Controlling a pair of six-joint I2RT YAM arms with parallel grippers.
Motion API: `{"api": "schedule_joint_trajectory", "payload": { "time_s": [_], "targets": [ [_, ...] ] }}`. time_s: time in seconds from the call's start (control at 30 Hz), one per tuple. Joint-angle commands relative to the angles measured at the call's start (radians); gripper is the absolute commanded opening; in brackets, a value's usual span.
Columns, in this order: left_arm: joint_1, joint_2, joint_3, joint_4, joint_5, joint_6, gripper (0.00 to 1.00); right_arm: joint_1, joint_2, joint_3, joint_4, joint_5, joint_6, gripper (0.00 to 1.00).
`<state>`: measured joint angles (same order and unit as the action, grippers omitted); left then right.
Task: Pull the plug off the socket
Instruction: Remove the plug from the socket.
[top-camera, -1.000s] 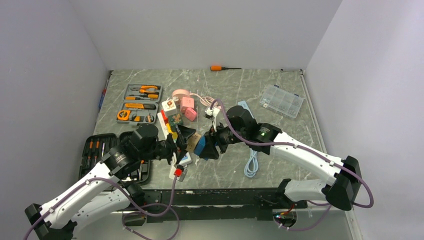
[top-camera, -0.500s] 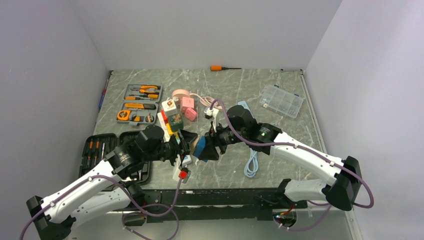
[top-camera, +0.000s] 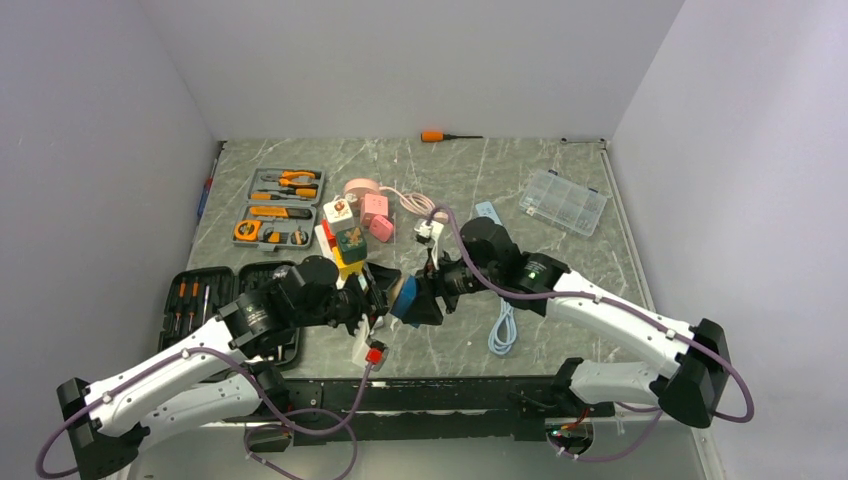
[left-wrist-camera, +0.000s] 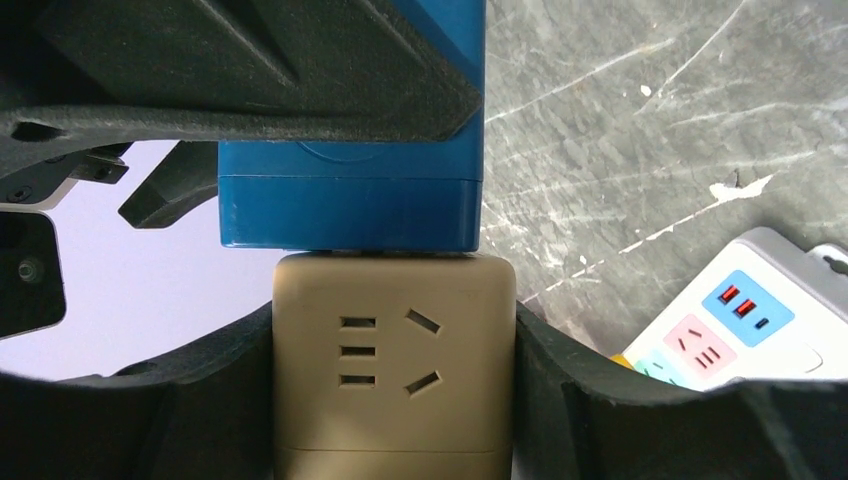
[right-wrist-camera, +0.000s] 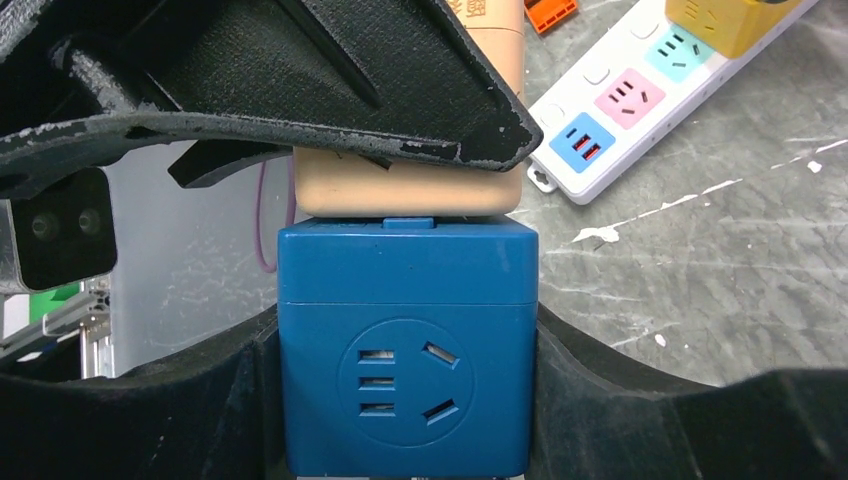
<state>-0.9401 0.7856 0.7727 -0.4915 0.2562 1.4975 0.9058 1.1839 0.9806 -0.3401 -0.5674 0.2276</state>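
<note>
The long white socket strip (top-camera: 362, 330) lies on the table under both grippers, with yellow (top-camera: 348, 263) and green (top-camera: 352, 243) cubes plugged in. Its blue-marked end shows in the left wrist view (left-wrist-camera: 740, 320) and the right wrist view (right-wrist-camera: 640, 95). My left gripper (left-wrist-camera: 395, 400) is shut on a tan cube plug (left-wrist-camera: 395, 370). My right gripper (right-wrist-camera: 405, 400) is shut on a blue cube plug (right-wrist-camera: 405, 370). The two cubes are joined face to face and held above the table (top-camera: 405, 297). The gap between them is closed.
Grey tool trays (top-camera: 280, 205) and a black screwdriver case (top-camera: 190, 300) lie at the left. A pink disc (top-camera: 360, 187), pink cubes (top-camera: 377, 218), a light-blue strip (top-camera: 488, 211) with its cable (top-camera: 503, 330), a clear organiser box (top-camera: 563, 200) and an orange screwdriver (top-camera: 437, 136) lie behind and to the right.
Both grippers, with the joined tan and blue cubes, have moved slightly nearer and to the right. The white strip has stayed where it was.
</note>
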Motion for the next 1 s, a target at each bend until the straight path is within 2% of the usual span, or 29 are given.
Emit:
{"api": "schedule_joint_trajectory", "payload": {
  "time_s": [0.0, 0.17, 0.43, 0.77, 0.9, 0.97],
  "targets": [
    [-0.001, 0.007, -0.006, -0.005, -0.104, -0.007, 0.0, 0.003, -0.115, -0.06, 0.039, -0.03, 0.035, 0.0],
    [0.026, 0.025, -0.034, -0.007, -0.161, 0.023, 0.0, 0.003, -0.171, -0.109, -0.041, -0.002, 0.038, 0.0],
    [0.126, 0.059, -0.029, -0.074, -0.165, 0.1, 0.0, 0.003, -0.25, -0.135, -0.147, 0.022, 0.042, 0.0],
    [0.158, 0.096, -0.035, -0.165, -0.244, 0.198, 0.0, 0.002, -0.283, -0.137, -0.255, 0.064, 0.046, 0.0],
    [0.161, 0.107, -0.028, -0.174, -0.253, 0.208, 0.0, 0.003, -0.284, -0.125, -0.284, 0.119, 0.06, 0.0],
    [0.161, 0.117, -0.007, -0.157, -0.237, 0.18, 0.0, 0.003, -0.285, -0.136, -0.277, 0.221, 0.083, 0.0]
  ]
}}
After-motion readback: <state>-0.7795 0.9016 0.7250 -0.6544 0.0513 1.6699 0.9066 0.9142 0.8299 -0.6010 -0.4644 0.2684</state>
